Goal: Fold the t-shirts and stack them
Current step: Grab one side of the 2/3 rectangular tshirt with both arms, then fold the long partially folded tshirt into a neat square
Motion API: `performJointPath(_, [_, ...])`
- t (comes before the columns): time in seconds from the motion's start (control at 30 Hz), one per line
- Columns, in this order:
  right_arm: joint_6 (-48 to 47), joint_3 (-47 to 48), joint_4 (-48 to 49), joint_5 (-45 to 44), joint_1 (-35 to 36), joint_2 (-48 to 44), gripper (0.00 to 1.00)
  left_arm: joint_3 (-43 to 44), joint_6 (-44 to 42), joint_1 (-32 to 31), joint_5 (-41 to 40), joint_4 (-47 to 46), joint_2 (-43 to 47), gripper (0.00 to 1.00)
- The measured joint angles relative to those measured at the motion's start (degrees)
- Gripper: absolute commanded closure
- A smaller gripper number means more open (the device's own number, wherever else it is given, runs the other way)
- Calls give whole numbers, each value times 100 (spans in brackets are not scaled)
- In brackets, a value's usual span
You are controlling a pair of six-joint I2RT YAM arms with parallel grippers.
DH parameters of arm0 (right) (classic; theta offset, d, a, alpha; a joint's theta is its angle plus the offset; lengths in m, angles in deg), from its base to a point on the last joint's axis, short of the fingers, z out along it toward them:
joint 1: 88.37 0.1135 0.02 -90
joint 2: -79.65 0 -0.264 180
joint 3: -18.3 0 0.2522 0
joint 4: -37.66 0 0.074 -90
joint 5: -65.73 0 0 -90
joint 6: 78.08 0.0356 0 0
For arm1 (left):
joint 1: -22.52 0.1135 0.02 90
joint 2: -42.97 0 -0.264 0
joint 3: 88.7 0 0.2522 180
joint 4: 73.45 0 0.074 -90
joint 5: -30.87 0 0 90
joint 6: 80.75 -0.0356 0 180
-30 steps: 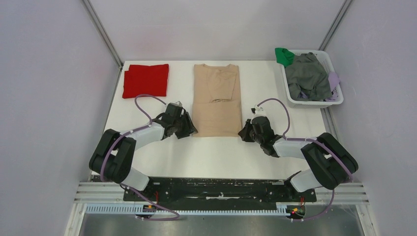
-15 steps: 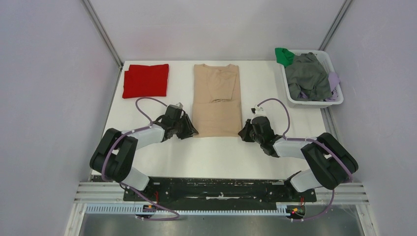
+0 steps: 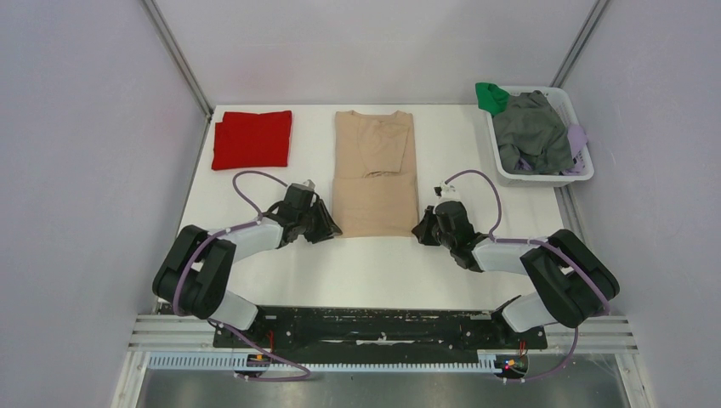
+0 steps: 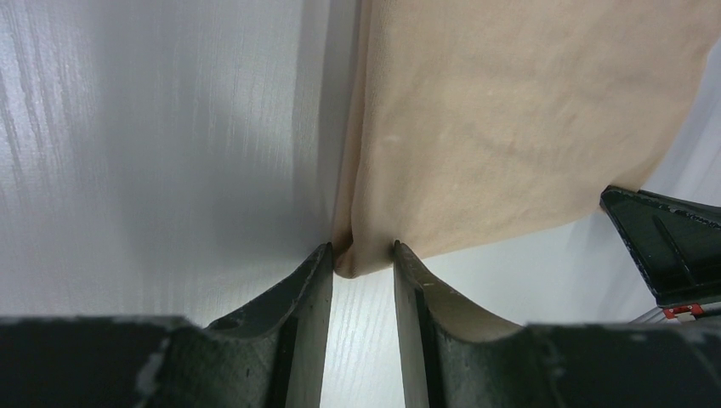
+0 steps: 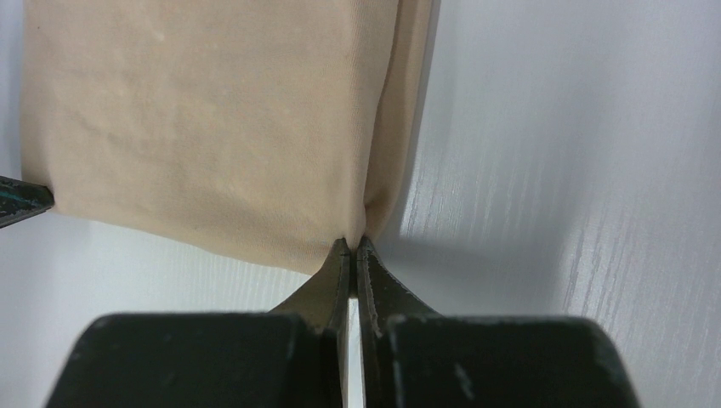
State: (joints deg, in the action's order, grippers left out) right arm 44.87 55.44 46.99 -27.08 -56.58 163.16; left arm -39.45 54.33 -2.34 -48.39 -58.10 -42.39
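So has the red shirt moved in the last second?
No. The red t-shirt lies where it did, its left edge along the table's left edge, same gap to the beige t-shirt.

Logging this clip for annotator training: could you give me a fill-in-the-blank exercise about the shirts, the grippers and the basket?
1. The folded t-shirt at the table's far left is ___.
2. The middle t-shirt, pinched at its near right corner by the right gripper while the left gripper closes on the near left corner, is ___.
3. The grey clothes lie in a white ___.

Missing words: red; beige; basket.
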Motion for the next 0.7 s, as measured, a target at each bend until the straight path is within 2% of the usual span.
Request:
performJointPath(0.07, [0,0,0,2,0,-4,100,0,17,2,-2,20,-20,97])
performJointPath(0.4, [-109,-157,-262,243,0,-378,100,4,59,-50,160,304,55,98])
performJointPath(0.57, [-525,-382,-835,881,116,-1342,100,-295,22,-116,199,903,1099,98])
performJointPath(0.7, [-874,-492,-1419,1757,260,-2240,100,-389,-37,-131,382,1698,2225,98])
